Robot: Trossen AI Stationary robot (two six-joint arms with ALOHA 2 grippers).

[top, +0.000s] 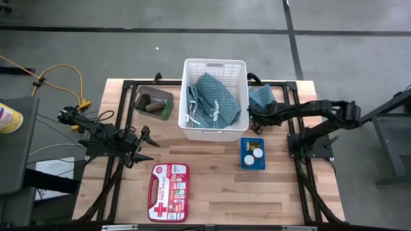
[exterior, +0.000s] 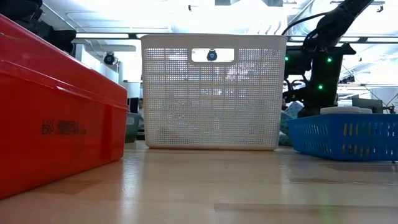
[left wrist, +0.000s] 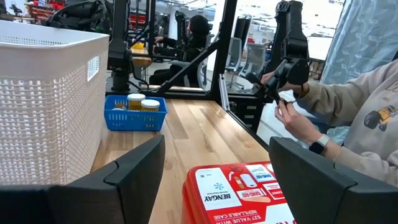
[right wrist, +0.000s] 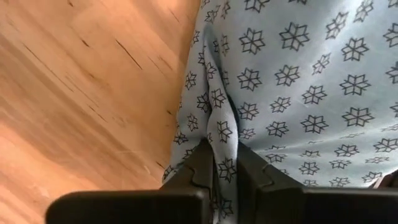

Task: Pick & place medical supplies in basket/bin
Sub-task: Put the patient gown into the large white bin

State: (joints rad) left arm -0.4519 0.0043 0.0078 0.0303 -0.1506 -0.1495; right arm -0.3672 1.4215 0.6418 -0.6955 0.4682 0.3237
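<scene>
From above, the right gripper [top: 252, 115] is pinched on a teal cloth [top: 260, 96] just right of the basket [top: 214, 66]; the left gripper [top: 142, 145] gapes wide near a red first-aid case [top: 168, 192]. Low view: blue tray blocks most of the cloth. Right wrist: fingers [right wrist: 200, 169] clamp a fold of the cloth.

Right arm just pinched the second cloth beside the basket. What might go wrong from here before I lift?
The right gripper holds only a thin fold at the edge of the teal cloth, so it may slip out, or unfurl and drag on the table. The white basket wall stands close beside it; a low carry might snag the rim. Another cloth already fills much of the basket, so this one may end up draped over the edge.
</scene>
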